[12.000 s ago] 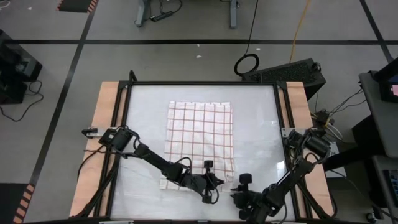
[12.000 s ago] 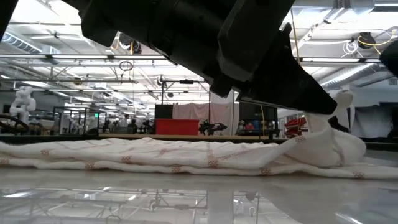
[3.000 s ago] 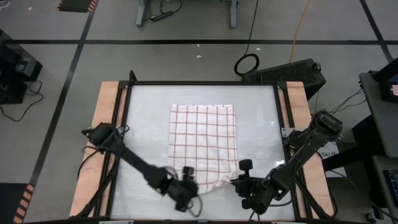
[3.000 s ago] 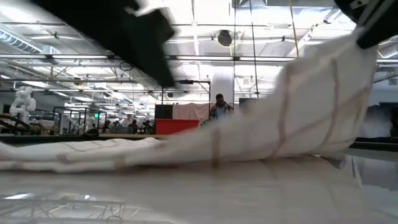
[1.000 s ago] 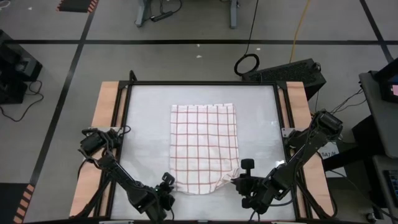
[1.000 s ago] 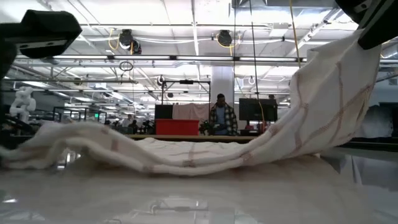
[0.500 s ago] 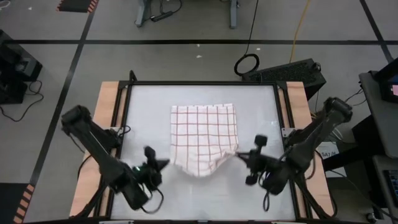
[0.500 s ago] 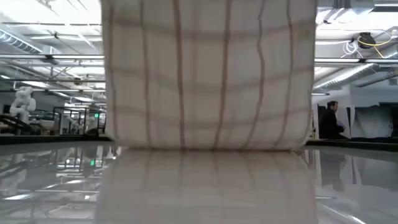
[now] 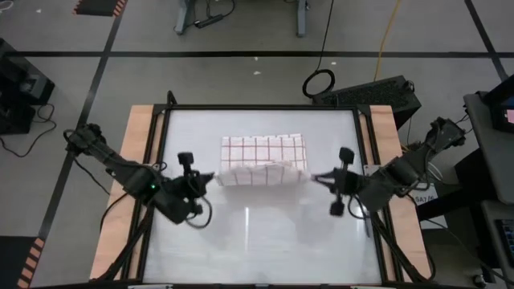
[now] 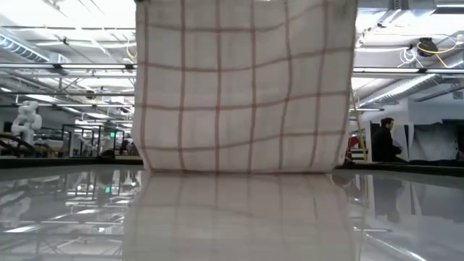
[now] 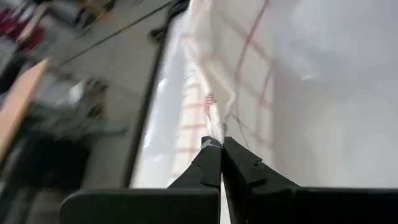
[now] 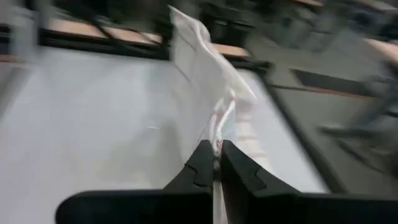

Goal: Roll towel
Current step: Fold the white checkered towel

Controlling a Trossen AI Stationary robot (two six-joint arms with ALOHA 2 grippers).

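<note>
The white towel (image 9: 263,158) with red-brown grid lines is lifted by its near edge. In the low view it hangs as a flat sheet (image 10: 243,87), its lower part on the tabletop. Its far part (image 9: 263,147) lies flat on the table. My left gripper (image 9: 210,177) is shut on the towel's near left corner. My right gripper (image 9: 315,177) is shut on the near right corner. The lifted edge spans between them. My left gripper pinches the towel's near left corner (image 11: 212,127) between its two fingers, coming level from the table's left. The cloth is bunched at the fingertips and runs away from them. My right gripper pinches the near right corner (image 12: 216,140) between its two fingers, coming level from the table's right. The corner is lifted clear and the edge between the grippers is drawn taut.
The glossy white tabletop (image 9: 257,233) has open room on the near side. A dark frame (image 9: 165,152) and wooden side strips (image 9: 132,160) border it. A person (image 10: 383,141) stands in the room far behind the table.
Both grippers have risen and gone toward the table's far edge, carrying the towel's near corners. The near half of the towel has come up off the table and hangs as a taut sheet; the far part has stayed flat where it was.
</note>
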